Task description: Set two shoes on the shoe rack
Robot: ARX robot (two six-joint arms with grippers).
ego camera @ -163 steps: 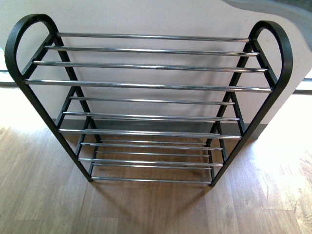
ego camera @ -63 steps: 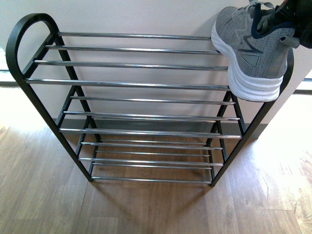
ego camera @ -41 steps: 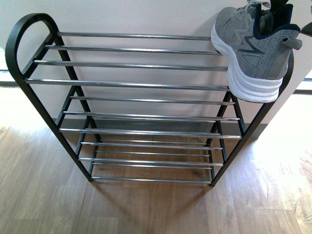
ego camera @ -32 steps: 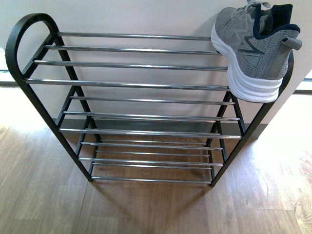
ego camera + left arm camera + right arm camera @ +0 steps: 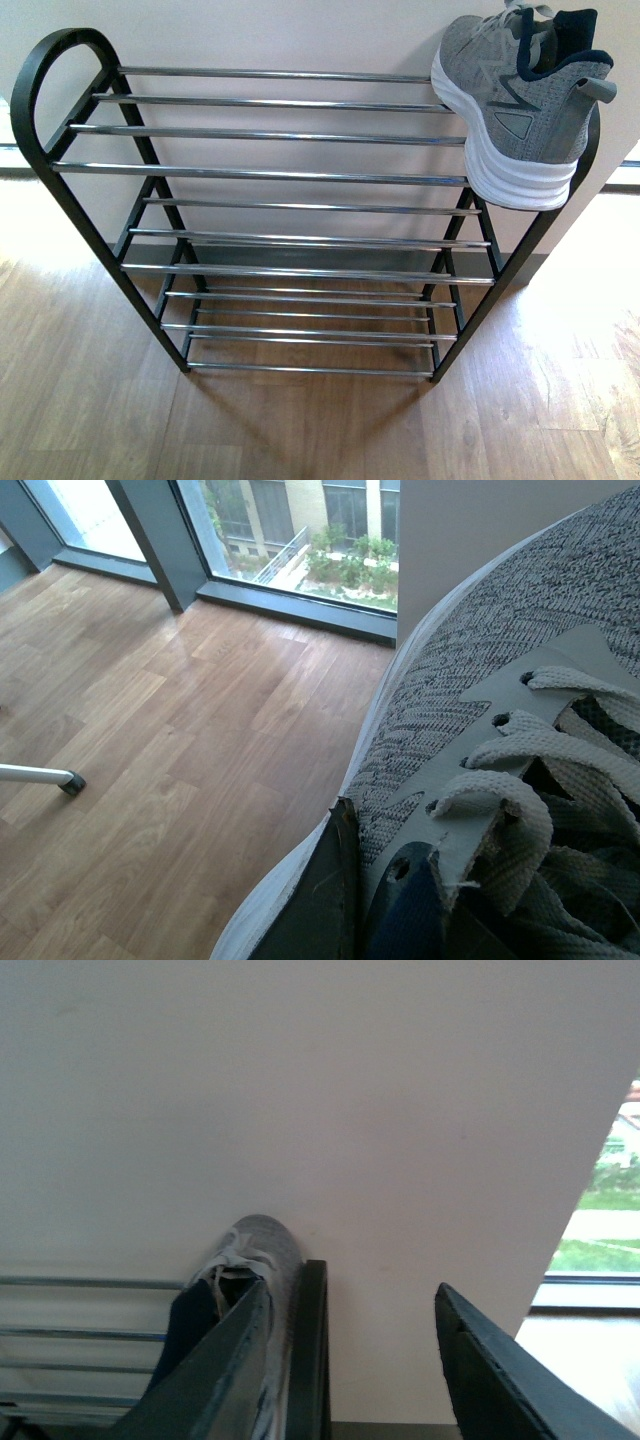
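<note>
Wood floor (image 5: 300, 430) meets a pale wall (image 5: 300, 30) behind the shoe rack (image 5: 300, 175); one grey sneaker (image 5: 520, 100) sits on its top bars at 2 o'clock. Right gripper (image 5: 350, 1290) is partly open, holding nothing. Left gripper (image 5: 340, 895) seems clamped on a second sneaker (image 5: 480, 680), above the floor.
</note>
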